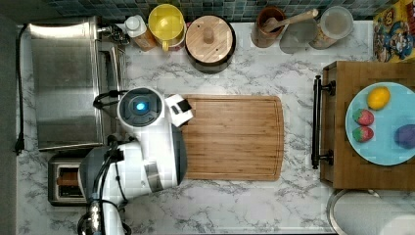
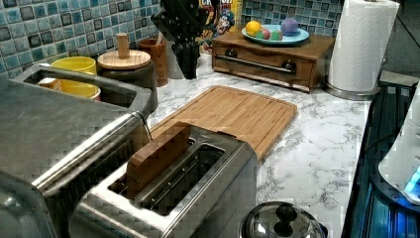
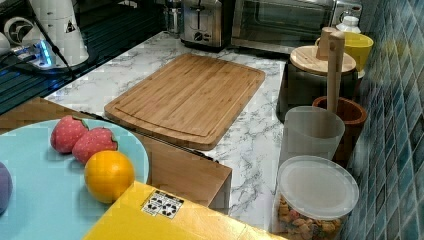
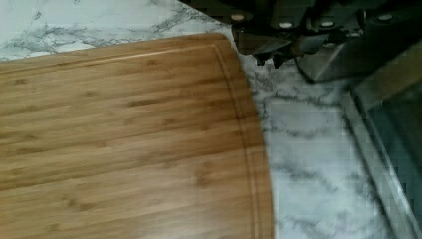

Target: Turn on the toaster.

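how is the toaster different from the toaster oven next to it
The toaster is the smaller box, with open top slots holding a wooden slice; the toaster oven is much larger, with a flat closed top. In the right view, the toaster shows round front knobs, while the toaster oven shows a wide glass door. Both are steel and stand side by side on the marble counter.

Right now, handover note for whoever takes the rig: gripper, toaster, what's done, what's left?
Gripper: above the counter beside the cutting board edge, holding nothing; finger state unclear.
Toaster: next to the toaster oven, at the top view's lower left. A brown slice stands high out of one slot.
Done: nothing that shows; the arm hangs beside the toaster, not touching it.
Left: reach the toaster's front controls and switch it on.
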{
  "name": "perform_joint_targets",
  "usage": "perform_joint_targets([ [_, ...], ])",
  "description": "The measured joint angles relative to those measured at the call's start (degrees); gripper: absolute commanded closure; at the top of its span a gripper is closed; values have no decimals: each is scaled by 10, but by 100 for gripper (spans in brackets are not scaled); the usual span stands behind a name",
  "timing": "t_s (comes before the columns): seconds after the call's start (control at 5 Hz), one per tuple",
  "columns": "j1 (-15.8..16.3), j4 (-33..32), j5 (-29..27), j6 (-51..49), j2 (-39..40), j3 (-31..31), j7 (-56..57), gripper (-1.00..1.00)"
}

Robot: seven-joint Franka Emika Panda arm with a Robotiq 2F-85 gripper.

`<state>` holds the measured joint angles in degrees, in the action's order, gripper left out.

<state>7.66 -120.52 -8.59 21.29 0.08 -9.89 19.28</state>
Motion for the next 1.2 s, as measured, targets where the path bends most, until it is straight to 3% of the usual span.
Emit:
perform_joint_targets([
  [0.6, 27, -114, -49, -2, -83, -36, 73, 100],
  [0.8, 29, -138, -63, 10, -111, -45, 86, 100],
  [1.0, 44, -150, -105, 19, -134, -48, 104, 100],
  [1.2, 65, -152, -109, 29, -140, -48, 136, 100],
])
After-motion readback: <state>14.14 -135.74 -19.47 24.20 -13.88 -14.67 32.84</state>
